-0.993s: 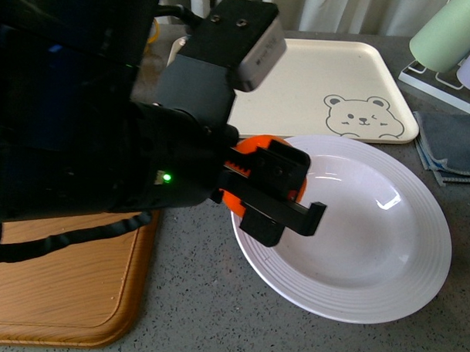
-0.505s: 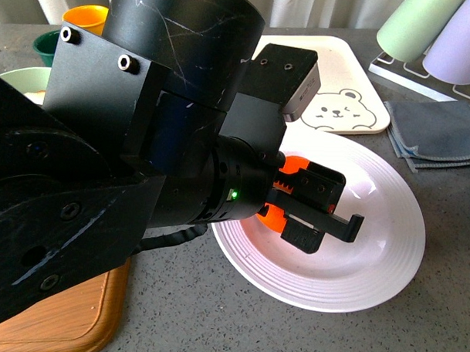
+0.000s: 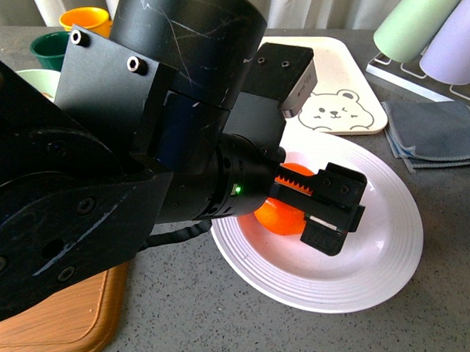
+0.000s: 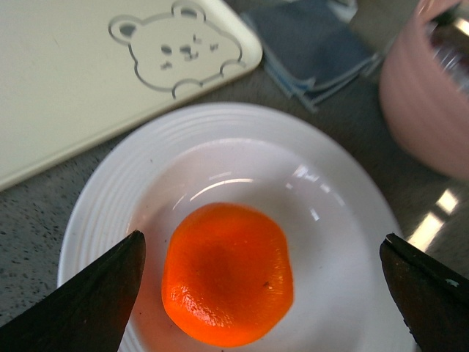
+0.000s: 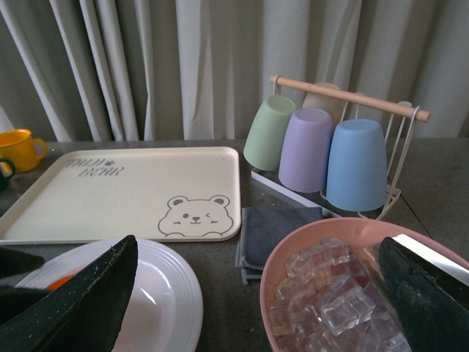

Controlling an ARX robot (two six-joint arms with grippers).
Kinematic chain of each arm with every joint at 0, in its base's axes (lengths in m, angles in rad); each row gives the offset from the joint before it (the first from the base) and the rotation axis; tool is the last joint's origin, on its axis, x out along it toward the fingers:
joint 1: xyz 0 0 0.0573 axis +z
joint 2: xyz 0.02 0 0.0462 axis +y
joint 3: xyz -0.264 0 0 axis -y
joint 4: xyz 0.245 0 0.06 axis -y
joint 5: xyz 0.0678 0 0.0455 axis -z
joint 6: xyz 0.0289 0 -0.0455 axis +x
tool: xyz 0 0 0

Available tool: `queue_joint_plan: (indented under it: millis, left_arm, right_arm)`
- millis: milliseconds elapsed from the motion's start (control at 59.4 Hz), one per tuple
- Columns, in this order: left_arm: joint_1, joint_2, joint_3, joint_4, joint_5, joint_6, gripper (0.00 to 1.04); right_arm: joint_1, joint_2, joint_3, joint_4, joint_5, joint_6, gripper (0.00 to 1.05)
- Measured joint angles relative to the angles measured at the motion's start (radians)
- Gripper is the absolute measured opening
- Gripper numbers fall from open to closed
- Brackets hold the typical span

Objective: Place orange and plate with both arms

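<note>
At the left, note the left gripper [image 4: 264, 238] spread wide and gripping nothing, one finger on either side of the orange [image 4: 227, 275] and both clear of it. Locate the orange resting on the glossy centre of the white ribbed plate [image 4: 82, 235], just on the near side of the cream bear tray [image 4: 66, 81]. Compare with half a second before: then clamped between the fingers over the plate, now set down and let go. Treat the orange placement as apparently done. Expect a straight lift-off of the left arm next, to avoid nudging the fruit. Further right, note the right gripper [image 5: 256, 242] likewise wide open and empty, between the pink bowl [image 5: 289, 246] of ice cubes [image 5: 322, 293] and the plate, its left finger at the plate's rim. Regard the right arm's share, the plate, as probably done.
</note>
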Motion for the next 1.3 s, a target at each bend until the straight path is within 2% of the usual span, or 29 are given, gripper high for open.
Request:
queue_joint_plan:
  millis: [118, 202, 269, 303, 320, 404, 521, 606, 858, 908, 993, 1295]
  left_arm:
    - [0.110, -0.232, -0.164, 0.082, 0.016, -0.055, 0.96]
    - [0.248, -0.403, -0.299, 0.076, 0.021, -0.046, 0.95]
    - [0.315, -0.479, -0.443, 0.346, -0.369, 0.084, 0.78]
    - [0.346, -0.522, -0.494, 0.415, -0.500, 0.127, 0.70]
    - [0.359, -0.540, -0.509, 0.424, -0.523, 0.140, 0.66]
    - [0.401, -0.578, -0.591, 0.485, -0.506, 0.177, 0.48]
    - [0.467, -0.717, -0.678, 0.412, -0.441, 0.196, 0.16]
    - [0.493, -0.798, -0.704, 0.364, -0.411, 0.198, 0.01]
    - [0.569, -1.074, -0.768, 0.151, -0.343, 0.203, 0.02]
    - [0.620, -1.123, -0.774, 0.108, -0.266, 0.204, 0.02]
    - [0.656, -1.186, -0.783, 0.054, -0.259, 0.204, 0.02]
    - [0.660, -1.434, -0.783, -0.172, -0.250, 0.204, 0.02]
  right_arm:
    - [0.000, 0.000, 0.000, 0.000, 0.000, 0.000, 0.96]
    - [0.000, 0.000, 0.000, 0.000, 0.000, 0.000, 0.96]
    - [0.000, 0.000, 0.000, 0.000, -0.001, 0.000, 0.96]
    - [0.000, 0.000, 0.000, 0.000, 0.000, 0.000, 0.96]
    - [0.000, 0.000, 0.000, 0.000, 0.000, 0.000, 0.96]
    - [0.000, 0.000, 0.000, 0.000, -0.001, 0.000, 0.96]
    - [0.000, 0.000, 0.000, 0.000, -0.001, 0.000, 0.96]
    - [0.000, 0.000, 0.000, 0.000, -0.001, 0.000, 0.96]
    - [0.000, 0.000, 0.000, 0.000, -0.001, 0.000, 0.96]
    - [0.000, 0.000, 0.000, 0.000, -0.001, 0.000, 0.96]
    - [0.000, 0.000, 0.000, 0.000, 0.000, 0.000, 0.96]
    - [0.000, 0.000, 0.000, 0.000, -0.001, 0.000, 0.96]
